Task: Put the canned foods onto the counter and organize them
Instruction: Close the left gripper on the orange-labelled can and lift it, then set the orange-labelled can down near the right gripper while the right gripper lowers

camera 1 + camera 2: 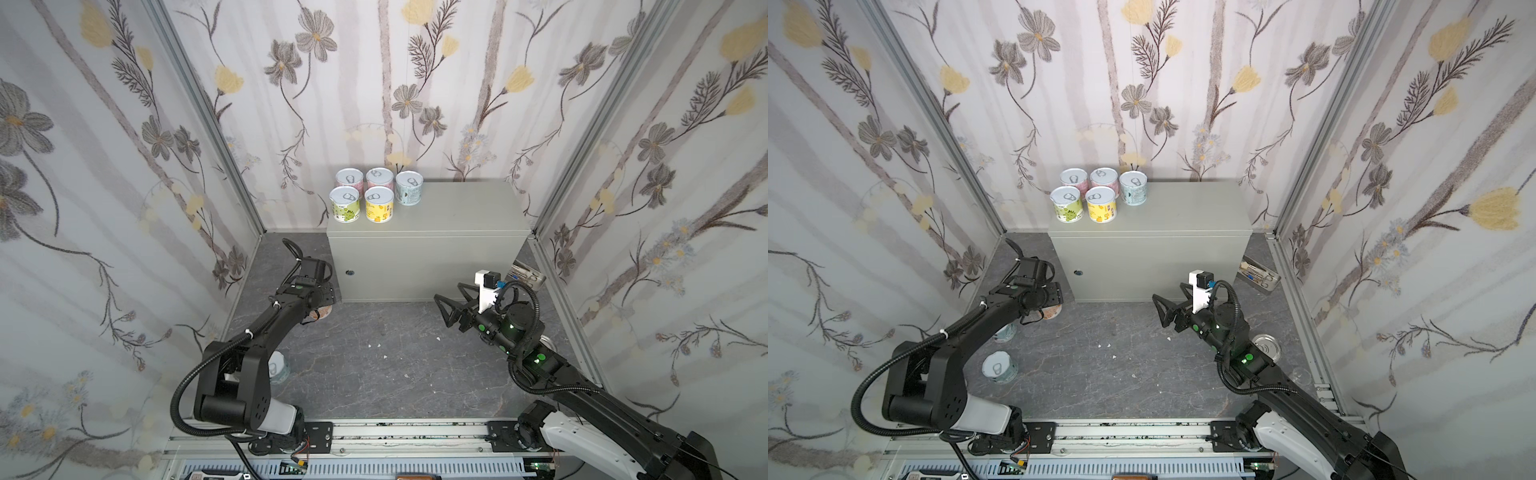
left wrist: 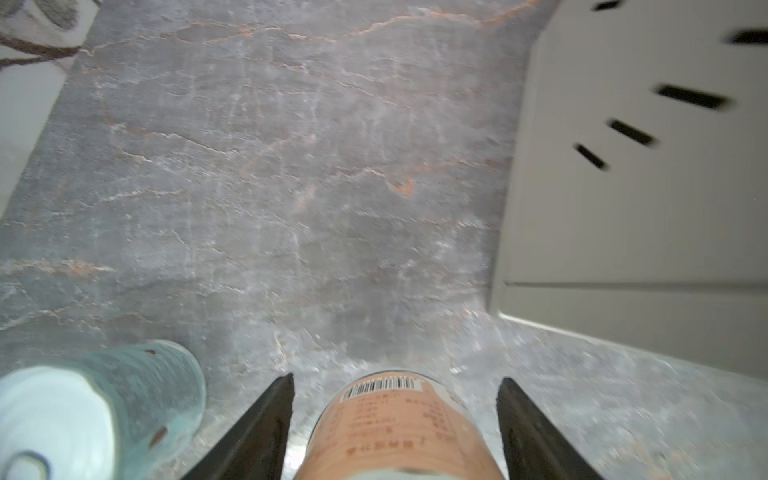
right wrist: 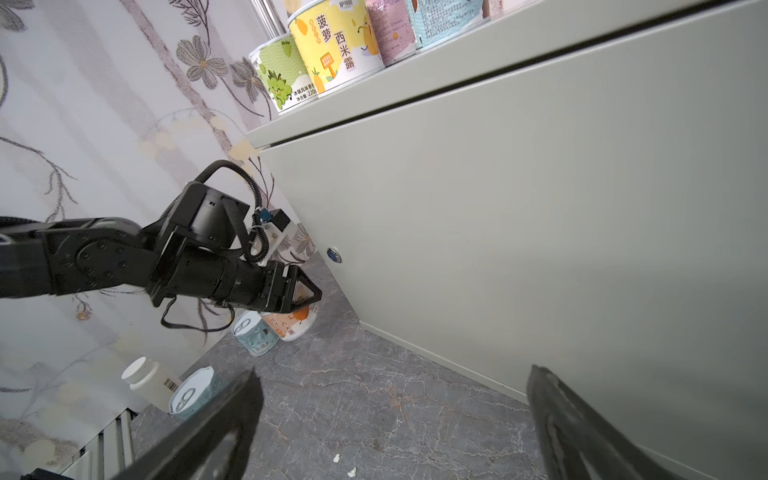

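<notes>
NOW: left gripper [image 3: 305, 293] clamped on orange can [image 2: 399, 424], low at counter's [image 1: 436, 208] front-left corner | right gripper [image 3: 392, 372] gaping wide, empty, before counter's front | RISK: lift clips counter's edge and can slips (grip looks high); set-down could bump five cans [image 1: 379, 203] on counter's back-left

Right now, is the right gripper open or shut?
Open. In the right wrist view the right gripper has its fingers wide apart, only floor and counter between them; it holds nothing.
</notes>
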`<state>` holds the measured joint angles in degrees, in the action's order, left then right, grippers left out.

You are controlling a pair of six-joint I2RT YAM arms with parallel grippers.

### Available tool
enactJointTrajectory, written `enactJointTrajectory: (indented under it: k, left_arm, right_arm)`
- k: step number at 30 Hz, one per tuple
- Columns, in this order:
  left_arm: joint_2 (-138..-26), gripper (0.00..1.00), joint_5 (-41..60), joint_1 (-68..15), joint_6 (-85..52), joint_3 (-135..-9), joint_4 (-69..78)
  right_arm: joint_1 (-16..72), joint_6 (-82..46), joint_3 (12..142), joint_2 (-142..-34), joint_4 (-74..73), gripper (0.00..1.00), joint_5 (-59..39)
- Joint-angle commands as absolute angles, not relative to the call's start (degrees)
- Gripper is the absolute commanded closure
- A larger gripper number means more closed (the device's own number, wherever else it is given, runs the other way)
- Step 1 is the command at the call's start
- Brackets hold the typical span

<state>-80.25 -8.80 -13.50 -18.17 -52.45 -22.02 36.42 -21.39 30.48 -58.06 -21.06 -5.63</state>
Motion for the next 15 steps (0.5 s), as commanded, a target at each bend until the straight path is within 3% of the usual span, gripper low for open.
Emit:
enactJointTrajectory:
  k: [1,8,15]
  left_arm:
    - [-76.06,0.35,-9.09,-18.77,-23.83,-48.98,-22.06]
    - [-74.24,0.37,-13.52,-37.29,-32.15,-46.55,-21.98]
    - [-88.24,0.37,-15.35,-51.41,-35.6,-55.09,-19.05]
  right_arm:
    - [35.92,-22.46,32.06,-58.12,-18.97,0.0,-5.95]
    - [32.53,-24.87,30.08,-51.96,-14.03,0.0,-8.3]
    - [25.44,-27.63,23.78,-43.81,-8.86,0.0,-13.0]
